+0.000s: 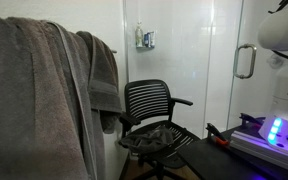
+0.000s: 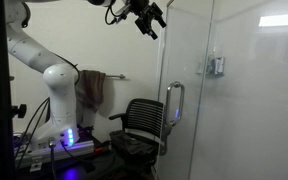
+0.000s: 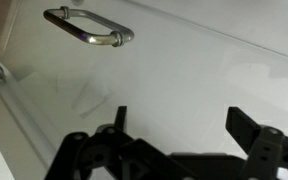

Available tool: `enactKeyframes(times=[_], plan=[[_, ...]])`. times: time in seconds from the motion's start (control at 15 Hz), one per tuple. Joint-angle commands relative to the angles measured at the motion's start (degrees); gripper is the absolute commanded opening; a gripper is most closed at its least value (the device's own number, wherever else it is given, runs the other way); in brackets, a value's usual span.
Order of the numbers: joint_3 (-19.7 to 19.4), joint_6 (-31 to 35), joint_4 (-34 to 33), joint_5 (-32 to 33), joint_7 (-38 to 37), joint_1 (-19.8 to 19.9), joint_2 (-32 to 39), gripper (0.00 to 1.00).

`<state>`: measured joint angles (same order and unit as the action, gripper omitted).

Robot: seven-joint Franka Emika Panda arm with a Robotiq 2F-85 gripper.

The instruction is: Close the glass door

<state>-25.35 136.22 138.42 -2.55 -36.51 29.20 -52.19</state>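
Gripper (image 2: 149, 20) jaws apart, empty, up high near top left of glass door (image 2: 189, 60); handle (image 2: 174, 105) well below.

Gripper (image 2: 150, 20) high beside glass door (image 2: 189, 70)

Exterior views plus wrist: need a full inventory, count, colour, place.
glass door: one, clear, facing the wrist camera
handle: one, silver, on the door
fixed glass panel: one, clear, behind the chair
bracket: one, metal, on the wall behind the glass
office chair: one, black, before the glass
towels: at least two, grey, hung on a rail
robot arm: one, white, blue light at its base
jaws: black, open, empty, close to the door
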Motion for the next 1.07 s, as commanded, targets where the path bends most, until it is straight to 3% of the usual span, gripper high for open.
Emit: enactKeyframes(times=[0.0,0.47,0.8,1.0], plan=[[2.1,3.81,-1.29,-2.15,-0.25,3.66,7.52,1.0],[0.64,1.36,-6.88,-7.16,2.08,1.43,14.68,1.0],[-2.15,-8.28,-14.55,-12.68,6.52,-2.43,20.47,1.0],[-1.75,-12.44,-18.87,-13.14,6.72,-2.15,24.94,1.0]])
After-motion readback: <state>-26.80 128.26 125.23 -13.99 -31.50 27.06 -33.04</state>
